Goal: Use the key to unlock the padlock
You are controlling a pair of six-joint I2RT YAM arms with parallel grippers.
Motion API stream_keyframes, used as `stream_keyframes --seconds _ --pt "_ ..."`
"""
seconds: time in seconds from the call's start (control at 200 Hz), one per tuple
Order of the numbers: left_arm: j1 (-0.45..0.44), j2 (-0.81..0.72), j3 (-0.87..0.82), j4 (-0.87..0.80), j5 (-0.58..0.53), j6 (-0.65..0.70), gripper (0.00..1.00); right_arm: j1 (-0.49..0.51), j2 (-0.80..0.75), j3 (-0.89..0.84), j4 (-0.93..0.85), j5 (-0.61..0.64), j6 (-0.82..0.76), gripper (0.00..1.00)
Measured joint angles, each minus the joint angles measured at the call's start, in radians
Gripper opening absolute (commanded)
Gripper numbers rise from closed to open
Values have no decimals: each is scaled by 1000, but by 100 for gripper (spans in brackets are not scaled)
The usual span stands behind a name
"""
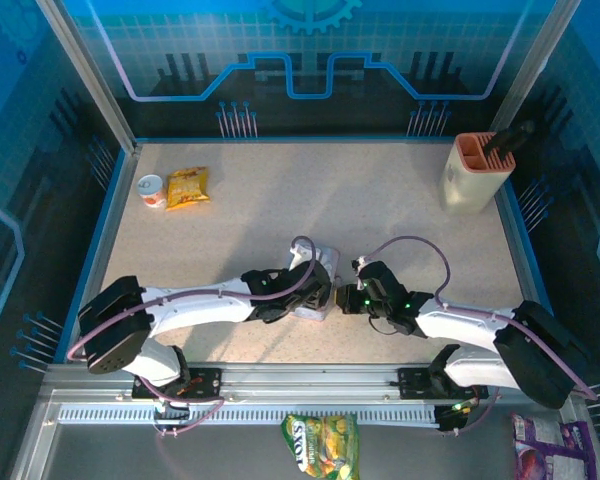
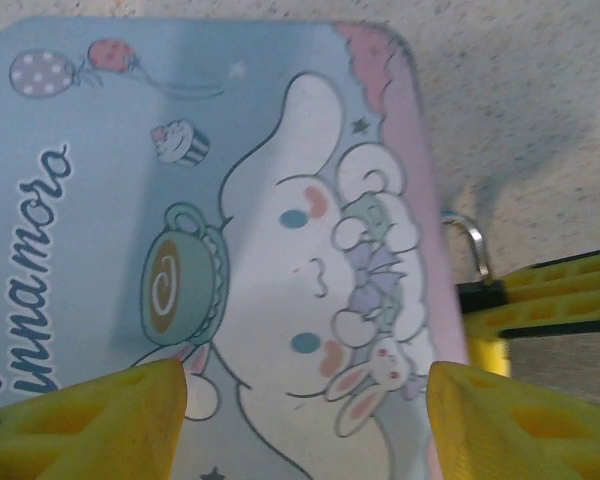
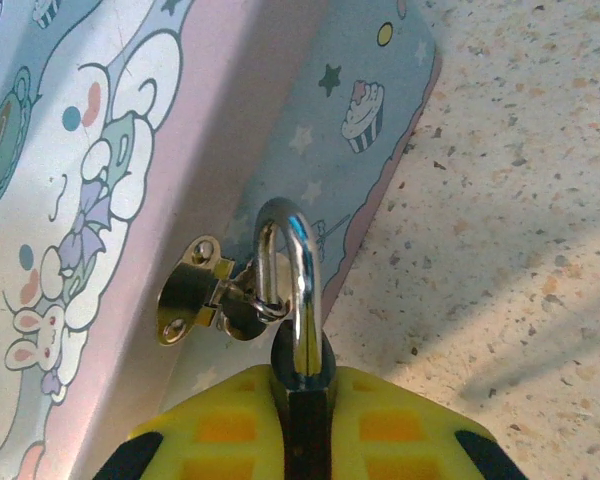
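Your right gripper [image 3: 302, 400] is clamped on the padlock [image 3: 308, 435]. Both yellow pads press on the dark body, which shows as a narrow strip between them. The bright metal shackle [image 3: 298, 270] rises out of that body and passes through the loop of a small brass-coloured hasp [image 3: 192, 292] fixed to the side wall of the tin box [image 3: 100, 150]. The pads hide the foot of the shackle, so you cannot tell whether it is latched. The tin lies flat with its cartoon-printed lid up, on the speckled table [image 1: 400, 220], near the middle of the front edge, with an arm reaching in from each side. Your left gripper [image 2: 305, 410] hangs over the lid with its jaws standing wide apart and nothing held. One of its yellow fingers [image 2: 110, 425] sits over the printed lid. The other is out past the pink right-hand edge, and you cannot tell whether either touches the tin. From the left wrist the shackle shows just off that right edge, with the right gripper's pads closed beside it. At far left, well away from the tin, a yellow snack packet [image 1: 188, 187] lies just beside a small round tub [image 1: 152, 190]. At far right stands a beige holder with an orange top [image 1: 475, 172].
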Motion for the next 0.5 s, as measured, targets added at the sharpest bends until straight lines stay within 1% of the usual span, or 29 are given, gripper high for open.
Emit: stream_keyframes --seconds 0.23,0.295,0.405,0.5 --pt "11 0 -27 32 0 -8 65 -5 35 0 0 -1 4 6" --pt "15 -4 -46 66 -1 -21 64 -31 56 -3 22 -32 27 6" --pt "20 -11 -74 124 0 -34 63 -86 95 -29 117 -107 90 6" --pt "21 -24 -100 166 0 -43 63 -107 120 -39 175 -153 140 7"
